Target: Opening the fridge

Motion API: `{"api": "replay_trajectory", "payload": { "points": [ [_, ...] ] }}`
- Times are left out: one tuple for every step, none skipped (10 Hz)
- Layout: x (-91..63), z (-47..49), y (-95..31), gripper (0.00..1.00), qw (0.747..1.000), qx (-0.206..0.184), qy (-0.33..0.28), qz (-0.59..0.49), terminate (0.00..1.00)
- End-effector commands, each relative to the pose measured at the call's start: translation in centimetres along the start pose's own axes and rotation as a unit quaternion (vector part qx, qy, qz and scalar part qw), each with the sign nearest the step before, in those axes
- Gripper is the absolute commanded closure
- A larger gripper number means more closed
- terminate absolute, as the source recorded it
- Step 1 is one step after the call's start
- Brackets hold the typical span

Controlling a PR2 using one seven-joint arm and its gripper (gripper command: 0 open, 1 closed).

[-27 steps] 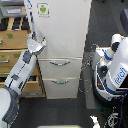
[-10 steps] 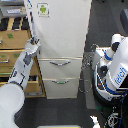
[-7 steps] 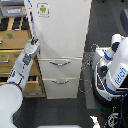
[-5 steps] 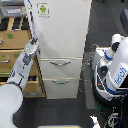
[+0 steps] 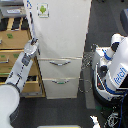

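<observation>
Reaching up from the lower left of the exterior view, a white arm stretches toward the fridge, its broad shoulder filling the near corner. Behind the arm stands a tan cabinet with several drawers pulled out; the drawer fronts carry small green labels, and what lies inside is too blurred to name.

The fridge stands in the middle of the view, tall and white, between the cabinet and a second robot. Its large upper door carries a small green sticker near the top left corner. Below are two drawers, each with a curved silver handle: the upper handle and the lower handle. Door and drawers all look closed, flush with the body.

The gripper sits at the left edge of the upper door, touching or just beside it. At this size I cannot tell whether its fingers are spread or closed, nor whether they grip the door's edge.

On the exterior view's right, apart from the fridge, stands a white robot with blue lettering on its body, against a dark floor.
</observation>
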Motion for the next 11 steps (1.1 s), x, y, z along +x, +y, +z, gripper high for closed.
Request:
{"api": "replay_trajectory", "payload": {
  "points": [
    [-31.5,29.9,-8.3,1.00,0.959,-0.061,-0.167,-0.222,0.00],
    [-47.1,37.4,-9.7,1.00,0.936,-0.055,-0.207,-0.280,0.00],
    [-54.7,39.9,-10.4,1.00,0.926,-0.050,-0.225,-0.298,0.00],
    [-71.2,43.9,-12.9,1.00,0.907,-0.053,-0.256,-0.329,0.00],
    [-83.6,46.1,-15.5,1.00,0.886,-0.058,-0.276,-0.368,0.00],
    [-92.0,46.1,-17.4,1.00,0.872,-0.001,-0.308,-0.380,0.00],
    [-94.6,45.2,-16.6,1.00,0.878,0.025,-0.327,-0.350,0.00],
    [-89.4,43.1,-13.9,1.00,0.898,0.014,-0.299,-0.323,0.00],
    [-78.5,37.6,-9.7,0.00,0.923,-0.021,-0.241,-0.299,0.00],
    [-72.7,34.1,-7.7,0.00,0.937,-0.024,-0.212,-0.276,0.00],
    [-58.6,26.5,-3.5,0.00,0.961,-0.053,-0.155,-0.223,0.00]
  ]
}}
